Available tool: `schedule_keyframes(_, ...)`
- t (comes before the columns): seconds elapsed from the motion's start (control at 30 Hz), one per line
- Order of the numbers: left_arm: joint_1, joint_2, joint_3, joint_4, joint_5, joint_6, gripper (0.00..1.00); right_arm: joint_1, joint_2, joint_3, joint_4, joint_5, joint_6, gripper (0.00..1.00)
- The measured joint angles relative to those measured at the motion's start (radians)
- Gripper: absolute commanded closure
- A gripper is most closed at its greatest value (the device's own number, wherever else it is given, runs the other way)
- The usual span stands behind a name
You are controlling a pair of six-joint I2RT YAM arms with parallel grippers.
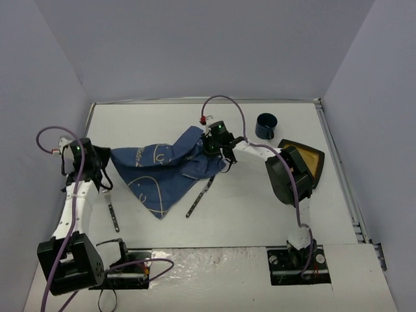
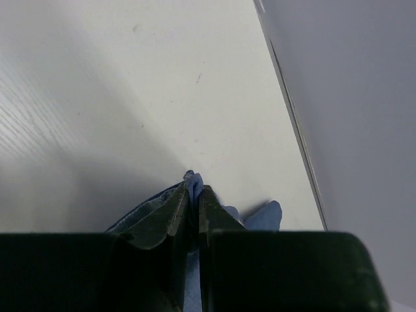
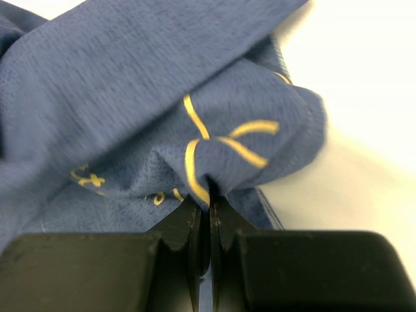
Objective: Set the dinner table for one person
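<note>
A dark blue cloth (image 1: 162, 170) with pale line drawings lies rumpled on the white dinner table (image 1: 260, 208), left of centre. My left gripper (image 1: 106, 160) is shut on the cloth's left corner. In the left wrist view a tuft of blue cloth (image 2: 193, 182) pokes out between the closed tips of that gripper (image 2: 195, 193). My right gripper (image 1: 210, 150) is shut on the cloth's right edge. The right wrist view shows that gripper (image 3: 209, 197) pinching a fold of the cloth (image 3: 162, 97).
A dark blue mug (image 1: 266, 125) stands at the back right. A black dish with a yellow inside (image 1: 305, 164) sits behind the right arm's elbow. One piece of cutlery (image 1: 200, 197) lies by the cloth's front corner, another (image 1: 112, 214) near the left arm.
</note>
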Motion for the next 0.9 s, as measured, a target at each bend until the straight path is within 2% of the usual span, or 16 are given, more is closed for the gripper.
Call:
schedule_keyframes(0.1, -0.01, 0.003, 0.107, -0.076, 0.016, 0.01, 1.0, 0.0, -0.082, -0.022, -0.035, 0.053, -0.047, 0.99)
schedule_keyframes(0.27, -0.017, 0.056, 0.319, -0.21, 0.065, 0.031, 1.0, 0.0, -0.225, -0.03, -0.1, 0.162, -0.134, 0.87)
schedule_keyframes(0.33, -0.017, 0.077, 0.397, -0.241, 0.083, 0.038, 1.0, 0.0, -0.284, -0.031, -0.125, 0.189, -0.155, 0.77)
schedule_keyframes(0.4, -0.017, 0.074, 0.431, -0.255, 0.096, 0.048, 1.0, 0.0, -0.345, -0.052, -0.136, 0.201, -0.158, 0.62)
schedule_keyframes(0.6, -0.017, 0.017, 0.349, -0.292, 0.113, 0.082, 1.0, 0.002, -0.5, -0.196, -0.173, 0.203, -0.12, 0.28)
schedule_keyframes(0.7, -0.017, 0.009, 0.271, -0.316, 0.12, 0.1, 1.0, 0.002, -0.53, -0.245, -0.201, 0.189, -0.111, 0.25)
schedule_keyframes(0.9, -0.011, 0.01, 0.184, -0.335, 0.13, 0.137, 1.0, -0.012, -0.48, -0.197, -0.224, 0.11, -0.124, 0.3)
